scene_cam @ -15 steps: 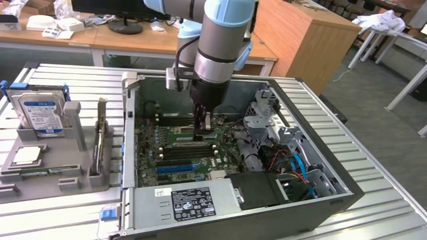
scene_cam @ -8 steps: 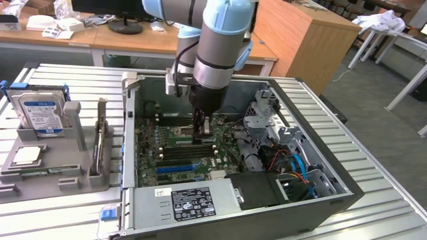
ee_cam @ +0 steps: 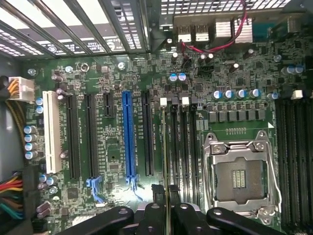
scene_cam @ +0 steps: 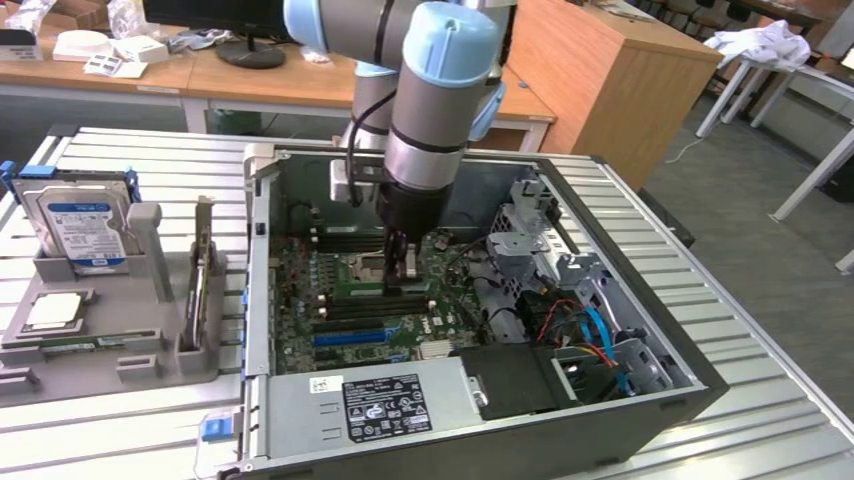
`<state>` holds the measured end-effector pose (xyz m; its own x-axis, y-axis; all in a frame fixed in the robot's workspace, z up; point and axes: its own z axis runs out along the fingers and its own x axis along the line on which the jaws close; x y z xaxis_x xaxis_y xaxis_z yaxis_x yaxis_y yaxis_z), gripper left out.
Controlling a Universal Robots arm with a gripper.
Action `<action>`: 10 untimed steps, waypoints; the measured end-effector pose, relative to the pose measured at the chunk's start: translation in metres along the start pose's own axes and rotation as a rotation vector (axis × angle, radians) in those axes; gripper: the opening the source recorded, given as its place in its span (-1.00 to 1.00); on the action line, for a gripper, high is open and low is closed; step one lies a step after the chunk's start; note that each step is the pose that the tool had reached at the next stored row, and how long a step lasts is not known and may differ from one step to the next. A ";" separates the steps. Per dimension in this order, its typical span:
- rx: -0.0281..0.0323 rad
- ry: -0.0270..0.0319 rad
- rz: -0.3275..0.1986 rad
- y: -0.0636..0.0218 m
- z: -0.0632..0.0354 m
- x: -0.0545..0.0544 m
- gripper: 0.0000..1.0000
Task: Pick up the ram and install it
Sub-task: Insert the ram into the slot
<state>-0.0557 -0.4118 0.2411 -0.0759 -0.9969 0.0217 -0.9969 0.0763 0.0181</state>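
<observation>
Gripper (ee_cam: 169,211) inside the PC case, fingers pinching the ram (ee_cam: 169,195) edge-on over the memory slots (ee_cam: 182,147) beside the CPU socket (ee_cam: 239,178). Likely hazard: a tilted or offset stick would jam against the slot walls.

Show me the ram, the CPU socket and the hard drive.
the ram (scene_cam: 407,265): exterior view, its visible middle.
the CPU socket (ee_cam: 239,178): wrist view, its open centre.
the hard drive (scene_cam: 83,225): exterior view, its label.

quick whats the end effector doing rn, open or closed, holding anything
End effector: closed on the ram, held on edge over the black memory slots beside the CPU socket.
</observation>
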 end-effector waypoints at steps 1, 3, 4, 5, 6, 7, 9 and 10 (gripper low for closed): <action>0.0000 0.0000 0.000 0.0000 0.0018 0.000 -0.73; 0.0000 0.0000 0.000 0.0000 0.0055 0.000 -0.73; -0.0001 0.0003 0.000 0.0000 0.0058 0.000 -0.73; -0.0001 0.0003 0.000 0.0000 0.0058 0.000 -0.73; -0.0002 0.0004 0.000 0.0000 0.0058 0.000 -0.73; -0.0002 0.0003 0.000 0.0013 0.0060 0.000 -0.73; 0.0003 0.0001 0.000 0.0064 0.0066 0.001 -0.73; 0.0003 0.0003 0.000 0.0066 0.0066 0.001 -0.73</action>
<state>-0.0624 -0.4120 0.2346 -0.0755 -0.9969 0.0219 -0.9970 0.0759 0.0177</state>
